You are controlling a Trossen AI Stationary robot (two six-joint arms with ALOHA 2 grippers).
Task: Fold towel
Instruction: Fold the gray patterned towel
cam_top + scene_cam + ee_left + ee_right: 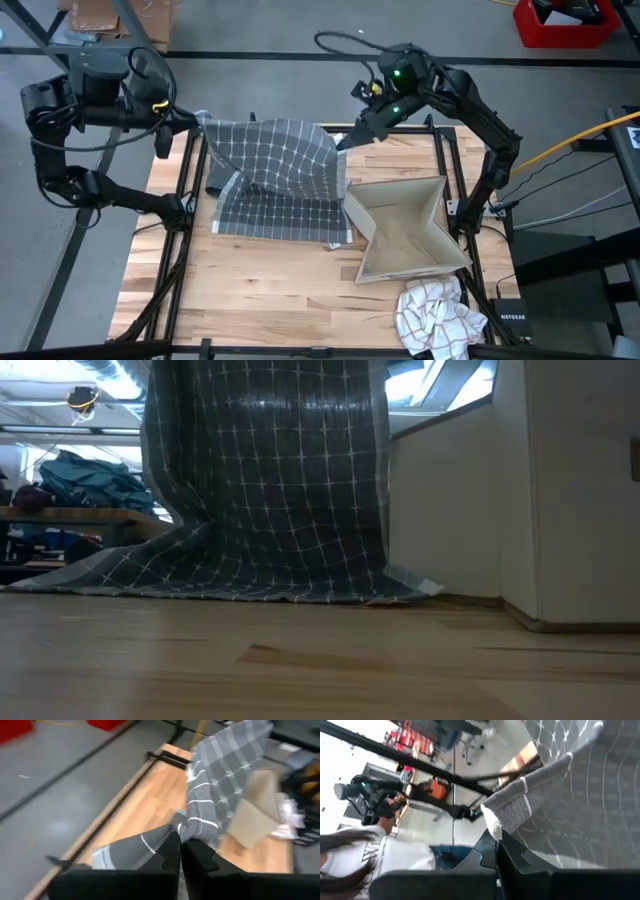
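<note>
While both arms reach in at the far edge:
Towel (275, 175): lifted, lower part draped on desk (270, 290)
Left pincer (200, 122): clamped on towel's far-left corner
Right pincer (340, 143): clamped on far-right corner

- Lab/workshop space, not a home
- Bare grey concrete floor (280, 30)
- Wood table (270, 290) on a black frame
- Red bin (563, 24), cables (575, 140)
- Cluttered workbench (70, 513) behind

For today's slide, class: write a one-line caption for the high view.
Left gripper and right gripper, both shut, lift the grey checked towel by two corners beside an open cardboard box.
</note>
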